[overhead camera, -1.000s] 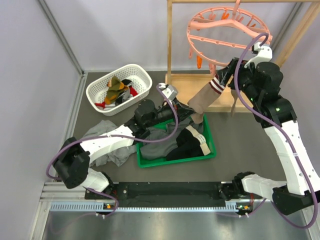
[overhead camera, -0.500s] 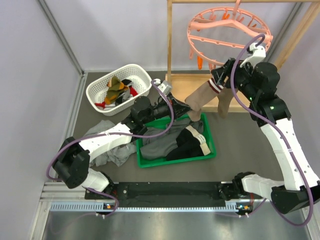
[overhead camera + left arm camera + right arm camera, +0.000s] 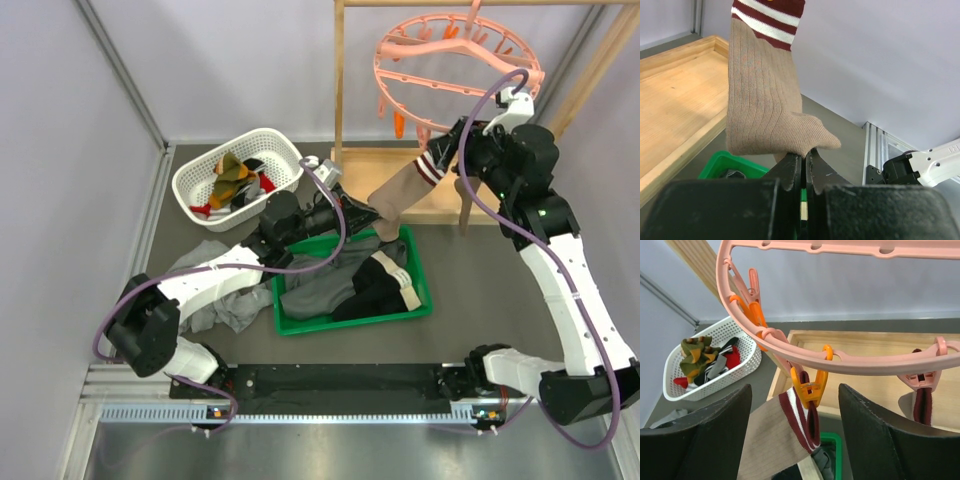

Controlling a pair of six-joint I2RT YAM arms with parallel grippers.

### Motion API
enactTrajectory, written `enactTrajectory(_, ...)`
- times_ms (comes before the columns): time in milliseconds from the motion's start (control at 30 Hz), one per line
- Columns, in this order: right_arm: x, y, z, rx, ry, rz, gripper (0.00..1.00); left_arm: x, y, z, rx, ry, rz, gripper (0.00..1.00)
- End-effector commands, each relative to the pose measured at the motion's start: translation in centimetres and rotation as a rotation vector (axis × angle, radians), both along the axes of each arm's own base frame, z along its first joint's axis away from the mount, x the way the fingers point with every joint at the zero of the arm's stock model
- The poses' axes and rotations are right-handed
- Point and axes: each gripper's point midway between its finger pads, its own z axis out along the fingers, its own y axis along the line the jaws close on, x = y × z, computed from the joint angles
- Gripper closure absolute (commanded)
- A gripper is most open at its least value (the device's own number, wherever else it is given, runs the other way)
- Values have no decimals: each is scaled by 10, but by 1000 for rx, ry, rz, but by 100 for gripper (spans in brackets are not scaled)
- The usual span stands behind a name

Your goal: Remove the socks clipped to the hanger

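Note:
A tan sock [image 3: 400, 195] with a maroon-and-white cuff hangs slanted from an orange clip [image 3: 810, 385] on the round pink hanger [image 3: 455, 55]. My left gripper [image 3: 372, 212] is shut on the sock's lower end [image 3: 765, 110], its jaws [image 3: 804, 155] pinching the fabric over the green tray. My right gripper [image 3: 795, 390] is open just under the hanger ring [image 3: 865, 360], one finger on each side of the orange clip and the cuff. A second sock [image 3: 922, 405] hangs from a pink clip to the right.
A white basket [image 3: 285, 150] at the back left holds several loose socks. The green tray [image 3: 420, 295] holds grey and black garments. More grey cloth [image 3: 215, 290] lies left of it. The wooden rack [image 3: 340, 80] carries the hanger, its base board behind the tray.
My right gripper has shifted slightly down and sideways under the hanger and the second sock has swung. The left gripper has drawn the tan sock a little to the left.

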Motion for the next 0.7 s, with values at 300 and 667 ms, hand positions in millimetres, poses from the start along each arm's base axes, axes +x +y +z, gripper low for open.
enactTrajectory(300, 15, 3, 12, 6, -80, 17, 46, -9, 5, 32, -72, -65, -28, 100)
enactTrajectory(667, 20, -7, 12, 17, -70, -52, 85, -10, 8, 30, -73, -61, -19, 100)
